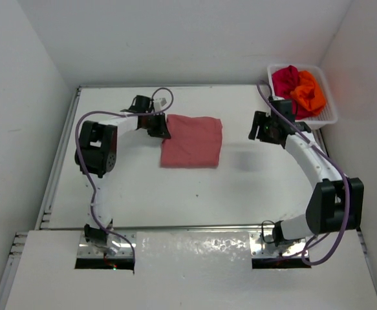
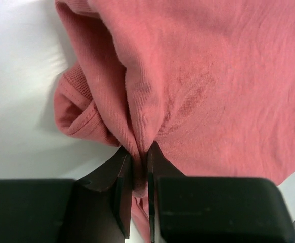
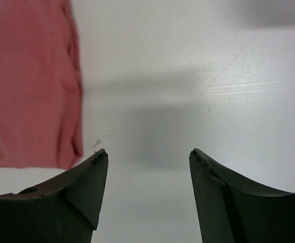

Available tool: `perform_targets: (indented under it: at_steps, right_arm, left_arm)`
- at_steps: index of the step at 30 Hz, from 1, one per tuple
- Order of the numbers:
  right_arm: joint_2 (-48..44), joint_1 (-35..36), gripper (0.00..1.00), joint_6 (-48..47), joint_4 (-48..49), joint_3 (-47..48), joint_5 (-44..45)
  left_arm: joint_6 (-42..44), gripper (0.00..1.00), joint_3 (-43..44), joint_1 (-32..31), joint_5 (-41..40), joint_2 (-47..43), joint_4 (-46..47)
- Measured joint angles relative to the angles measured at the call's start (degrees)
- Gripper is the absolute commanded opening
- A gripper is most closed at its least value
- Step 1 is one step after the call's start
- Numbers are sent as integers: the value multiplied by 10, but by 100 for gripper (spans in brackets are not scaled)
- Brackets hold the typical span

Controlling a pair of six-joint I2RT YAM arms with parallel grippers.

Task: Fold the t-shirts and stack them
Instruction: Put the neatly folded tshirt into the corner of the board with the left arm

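The salmon-pink t-shirt (image 1: 192, 141) lies folded into a rectangle in the middle of the table. My left gripper (image 1: 162, 128) is at its left edge, shut on a pinch of the pink cloth (image 2: 138, 152). My right gripper (image 1: 258, 126) hangs open and empty above bare table to the right of the pink shirt, whose edge shows in the right wrist view (image 3: 31, 86). The crimson red t-shirt (image 1: 283, 80) and the bright orange t-shirt (image 1: 309, 93) lie crumpled in the white mesh basket (image 1: 331, 116) at the back right.
White walls close in the table on the left, back and right. The basket stands just behind my right arm's wrist. A metal strip (image 1: 194, 248) runs along the near edge between the arm bases.
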Motion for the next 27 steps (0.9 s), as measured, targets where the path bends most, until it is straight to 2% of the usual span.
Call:
perform_targets:
  at_steps: [8,20,27]
  right_arm:
    - [-40,-6,64,-19,-16,-47,2]
    - [-73,-10,64,-58,-25,-53,2]
    - [-73,-10,64,-63,-37,-53,0]
  left_arm:
    - [37,0,31,85,1,5,-49]
    - [158,0,308,219,-81,156,-153]
    - [209,0,434,272,-136,225,-157]
